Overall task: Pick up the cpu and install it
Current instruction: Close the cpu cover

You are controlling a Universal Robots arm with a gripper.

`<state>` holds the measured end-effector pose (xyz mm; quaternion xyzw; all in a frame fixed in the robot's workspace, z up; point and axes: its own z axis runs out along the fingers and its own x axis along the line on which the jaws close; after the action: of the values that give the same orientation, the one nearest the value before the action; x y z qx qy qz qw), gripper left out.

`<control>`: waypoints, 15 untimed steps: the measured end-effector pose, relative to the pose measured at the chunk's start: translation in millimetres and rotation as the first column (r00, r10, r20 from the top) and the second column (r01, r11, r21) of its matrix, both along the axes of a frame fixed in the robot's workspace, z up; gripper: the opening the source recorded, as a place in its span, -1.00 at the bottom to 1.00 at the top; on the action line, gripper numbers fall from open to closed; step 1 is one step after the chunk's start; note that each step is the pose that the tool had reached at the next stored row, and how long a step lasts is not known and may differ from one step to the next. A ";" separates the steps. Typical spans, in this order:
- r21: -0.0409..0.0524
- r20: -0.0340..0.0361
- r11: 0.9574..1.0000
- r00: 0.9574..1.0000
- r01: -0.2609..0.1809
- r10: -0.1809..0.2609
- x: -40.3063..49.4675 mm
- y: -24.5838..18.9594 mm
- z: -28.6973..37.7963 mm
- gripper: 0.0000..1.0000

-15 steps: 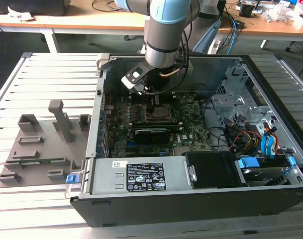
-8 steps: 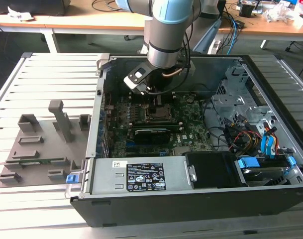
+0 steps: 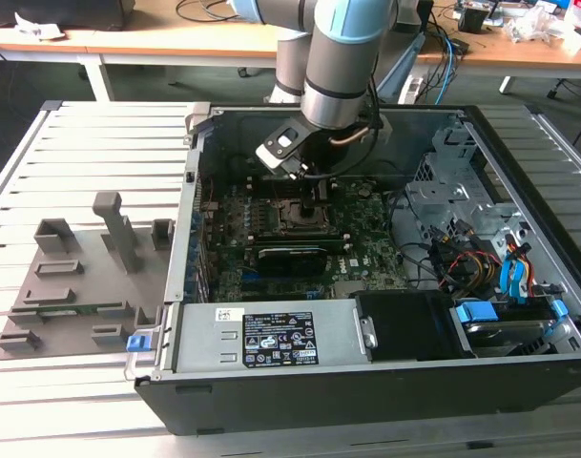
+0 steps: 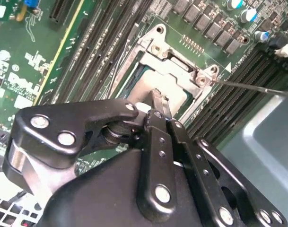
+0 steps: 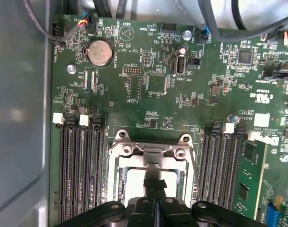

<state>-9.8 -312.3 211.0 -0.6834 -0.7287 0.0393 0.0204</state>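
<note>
Silver-grey cpu [image 5: 133, 184] lies flat inside the socket frame [image 5: 151, 150], directly under the fingers [image 5: 149, 188]. They are pressed together with nothing visibly between them, tips at its middle; whether they touch is unclear.

My arm [image 3: 340, 72] is a fat silver-grey metal tube with pale blue plastic caps at its joints. A boxy white-and-black block [image 3: 280, 148] is fixed at my wrist, and thin dark cables [image 3: 364, 134] loop beside it. My gripper [image 4: 159, 101] is glossy black metal, built from rounded link plates and jointed bars, each pinned with bright silver round-headed screws [image 4: 162, 193]. It narrows to two slim black fingers [image 5: 149, 185].
</note>
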 end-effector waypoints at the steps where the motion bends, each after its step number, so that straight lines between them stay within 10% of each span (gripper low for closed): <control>1: -0.001 0.000 1.000 1.000 0.000 0.000 0.2 0.0 4.2 -0.79; 15: -0.014 0.000 1.000 1.000 0.000 0.000 0.3 0.0 42.6 -0.79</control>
<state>-9.5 -312.3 253.7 -0.6835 -0.7285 0.0443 0.0156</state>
